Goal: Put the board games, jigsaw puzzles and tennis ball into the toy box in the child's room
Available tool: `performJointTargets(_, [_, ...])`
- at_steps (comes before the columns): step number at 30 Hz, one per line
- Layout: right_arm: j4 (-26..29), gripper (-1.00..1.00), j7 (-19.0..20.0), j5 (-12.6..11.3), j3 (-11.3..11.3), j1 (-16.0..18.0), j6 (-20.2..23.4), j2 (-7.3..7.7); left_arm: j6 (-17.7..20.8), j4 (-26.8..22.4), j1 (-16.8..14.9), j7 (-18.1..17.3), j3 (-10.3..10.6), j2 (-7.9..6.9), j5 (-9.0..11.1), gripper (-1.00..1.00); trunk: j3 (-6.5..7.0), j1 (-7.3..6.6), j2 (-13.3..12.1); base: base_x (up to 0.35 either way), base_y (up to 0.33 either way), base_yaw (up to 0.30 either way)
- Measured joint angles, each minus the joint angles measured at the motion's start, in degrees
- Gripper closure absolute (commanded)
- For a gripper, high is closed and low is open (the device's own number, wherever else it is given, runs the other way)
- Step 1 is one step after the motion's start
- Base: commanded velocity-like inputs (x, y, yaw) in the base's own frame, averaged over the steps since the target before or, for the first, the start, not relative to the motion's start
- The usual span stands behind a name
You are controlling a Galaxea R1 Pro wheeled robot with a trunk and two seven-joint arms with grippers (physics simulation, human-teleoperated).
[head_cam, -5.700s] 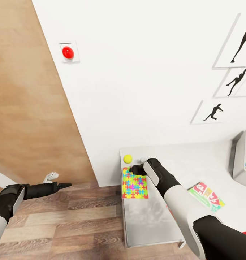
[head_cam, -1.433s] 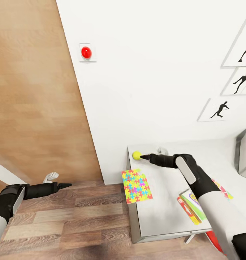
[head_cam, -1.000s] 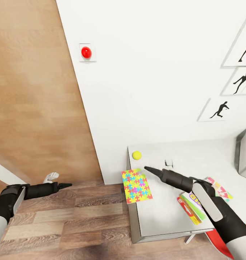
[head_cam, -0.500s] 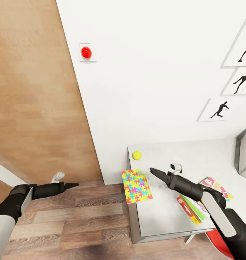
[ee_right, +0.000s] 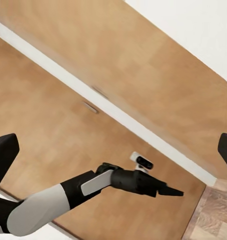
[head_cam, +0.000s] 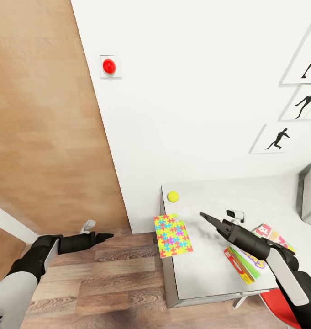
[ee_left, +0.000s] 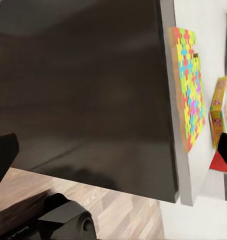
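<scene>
A: If you reach from here, watch the jigsaw puzzle (head_cam: 173,235). It overhangs the near left edge of the table (head_cam: 205,274); a nudge could tip it to the floor.

B: Right gripper (head_cam: 203,215) state?

A: Empty. In the head view its fingers taper to one point, looks closed; in the right wrist view the tips sit at opposite frame edges, so apart. You can't call it either way. It hangs over the table between the tennis ball (head_cam: 173,196) and the board games (head_cam: 251,256).

B: Ball?

A: Far left corner, beside the wall. Clip it off-centre and it can roll off the side edge.

B: Left gripper (head_cam: 106,236)?

A: Low over the wood floor, well apart from the table, holding nothing. Head view reads closed, wrist view reads wide. Same doubt.

B: Toy box (head_cam: 308,196)?

A: Right edge of view, mostly cropped. You'd be carrying across the whole table.
</scene>
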State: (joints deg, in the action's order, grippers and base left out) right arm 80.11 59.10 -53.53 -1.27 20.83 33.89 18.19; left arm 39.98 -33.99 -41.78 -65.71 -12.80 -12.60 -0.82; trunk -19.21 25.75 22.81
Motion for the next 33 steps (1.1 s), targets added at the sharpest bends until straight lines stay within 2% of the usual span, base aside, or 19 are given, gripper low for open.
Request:
performJointTargets(7, [-0.11, -1.0, 1.26, -0.07, 1.56, -0.87, -0.05, 0.0, 0.03, 0.16, -0.01, -1.48, -0.2, 1.76, 0.41, -1.0, 0.01, 0.0, 0.0, 0.0, 0.0, -0.008])
performJointTargets(11, [-0.11, -1.0, 1.43, -0.06, 1.92, -1.44, -0.11, -0.04, 0.01, 0.23, -0.02, -2.15, -0.24, 3.15, 0.7, -1.0, 0.13, 0.0, 0.0, 0.0, 0.0, -0.116])
performJointTargets(16, [-0.12, -1.0, 1.46, -0.06, 2.04, -1.64, -0.13, -0.09, 0.1, 0.24, -0.02, -2.6, -0.23, 4.22, 0.79, -1.0, 0.36, 0.0, 0.0, 0.001, -0.002, -0.119])
performJointTargets(33, [-0.11, -1.0, 1.29, -0.02, 2.05, -1.71, -0.22, -0.2, 0.21, 0.24, -0.02, -3.26, -0.28, 4.59, 0.9, -1.0, 0.45, 0.0, 0.0, 0.019, -0.128, -0.013])
